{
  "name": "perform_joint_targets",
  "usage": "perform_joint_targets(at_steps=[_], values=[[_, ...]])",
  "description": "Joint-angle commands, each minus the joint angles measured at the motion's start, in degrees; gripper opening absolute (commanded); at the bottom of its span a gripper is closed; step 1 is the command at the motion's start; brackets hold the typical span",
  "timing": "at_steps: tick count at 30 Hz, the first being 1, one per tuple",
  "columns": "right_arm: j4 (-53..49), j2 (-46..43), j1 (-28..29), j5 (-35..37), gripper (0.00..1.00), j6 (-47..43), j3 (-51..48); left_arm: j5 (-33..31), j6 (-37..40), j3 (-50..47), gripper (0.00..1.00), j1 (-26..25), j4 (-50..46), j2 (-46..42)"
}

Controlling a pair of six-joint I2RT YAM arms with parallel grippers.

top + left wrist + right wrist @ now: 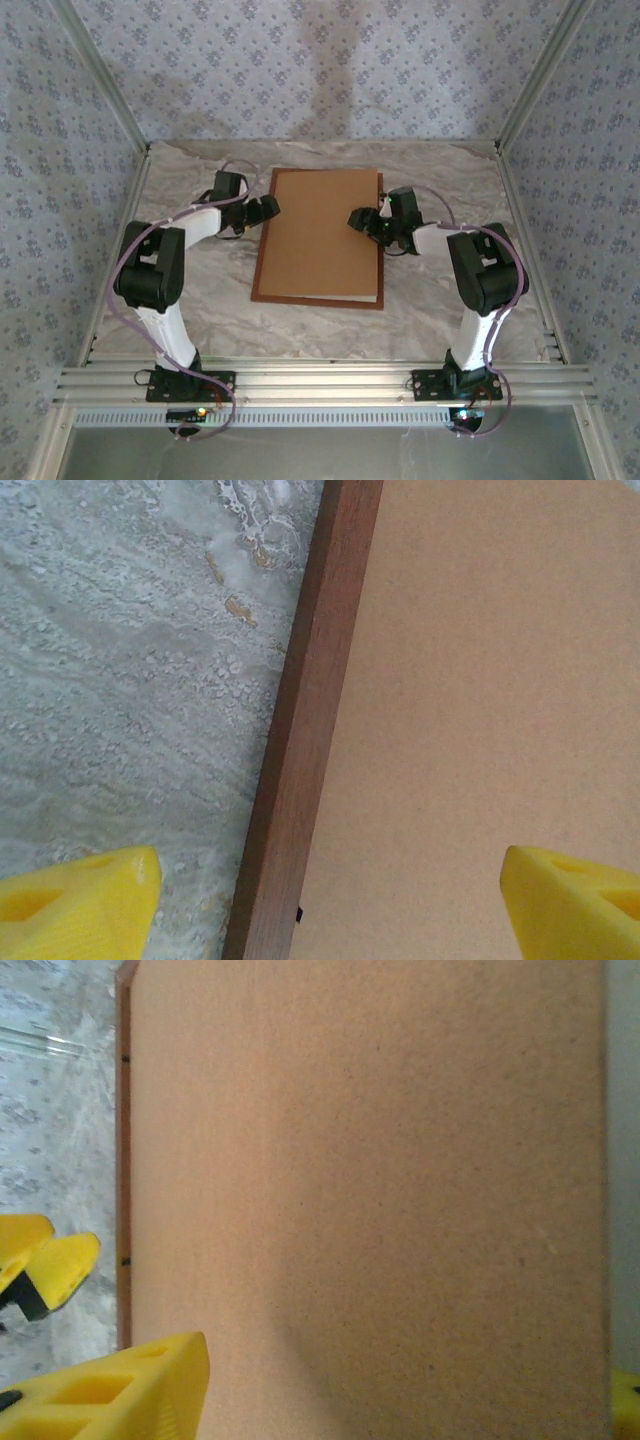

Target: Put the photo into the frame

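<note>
The frame [315,301] lies face-down mid table [430,300], backing board [320,235] in it. At 9 o'clock the left pincer [265,210] gapes empty astride its rail. At 3 o'clock the right pincer [362,218] is parted around the board's edge. Best seat the board squarely before pressing.

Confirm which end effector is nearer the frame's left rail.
Left. The left end effector straddles the frame at its left rail, one finger over the table, the other over the backing board. The right end effector sits at the frame's opposite, right side.
</note>
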Motion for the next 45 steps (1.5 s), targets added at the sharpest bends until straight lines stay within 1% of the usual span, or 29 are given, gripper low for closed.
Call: perform_joint_targets(at_steps=[1, 6, 8, 11, 14, 30, 35, 43, 45], values=[[-7.8, -2.4, 1.1, 3.5, 0.67, -5.8, 3.6, 1.7, 1.6, 2.5, 0.88, -1.1, -1.4, 1.9], [-13.4, -2.5, 1.8, 5.6, 0.71, -6.6, 6.6, 1.9, 1.9, 4.1, 0.88, -1.9, -2.2, 3.9], [-15.3, -2.4, 1.9, 6.3, 0.73, -8.8, 7.5, 2.1, 1.9, 4.5, 0.88, -2.2, -2.2, 4.2], [-17.5, -2.6, 1.8, 6.9, 0.75, -9.6, 8.4, 3.2, 1.6, 4.6, 0.88, -2.6, -1.8, 4.6], [-18.5, -2.9, 1.3, 7.0, 0.75, -9.8, 8.8, 3.9, 0.8, 4.1, 0.88, -2.6, -0.6, 4.7], [-22.4, -4.2, -2.8, 5.4, 0.77, -11.5, 9.7, 3.8, 0.8, 3.9, 0.88, -2.6, -0.3, 5.3], [-23.8, -4.4, -3.4, 6.7, 0.78, -13.2, 10.1, 3.5, 0.9, 4.0, 0.88, -2.5, -0.4, 5.2], [-26.2, -0.7, -2.4, 9.2, 0.78, -16.5, 13.7, 3.2, 1.0, 4.0, 0.88, -2.5, -0.7, 5.3], [-27.1, 0.9, -2.2, 9.5, 0.78, -17.5, 16.5, 3.2, 1.0, 4.2, 0.88, -2.5, -0.7, 5.4]])
